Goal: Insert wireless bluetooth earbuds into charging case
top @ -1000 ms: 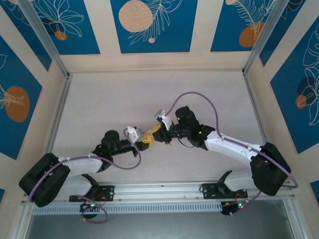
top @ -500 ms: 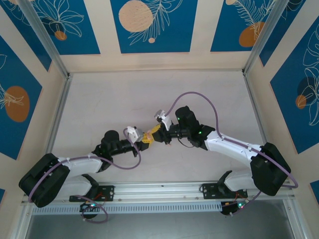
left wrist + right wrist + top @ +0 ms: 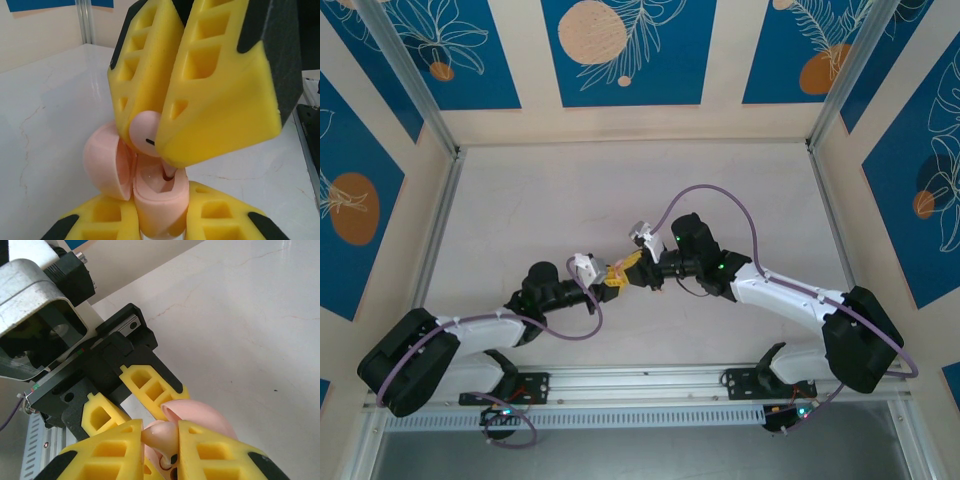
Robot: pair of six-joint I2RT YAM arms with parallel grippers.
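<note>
Your left pincer (image 3: pixel 158 219) — clenched on the open pale pink round charging case (image 3: pixel 106 162). Your right pincer (image 3: pixel 160 439) — grasping a pale pink earbud (image 3: pixel 144 131), stem inside the case.

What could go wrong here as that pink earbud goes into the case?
The pink earbud, pinched in the right gripper, may meet its socket tilted and jam. Pushing could twist the open pink case in the left gripper. The right gripper's wide fingers sit close to the lid and might knock it.

Desk (image 3: pixel 550 200): pale marbled top w/ faint veins. Blue leaf-print wall panels (image 3: pixel 625 50) on 3 sides. Alu rail (image 3: pixel 640 381) at near edge.
</note>
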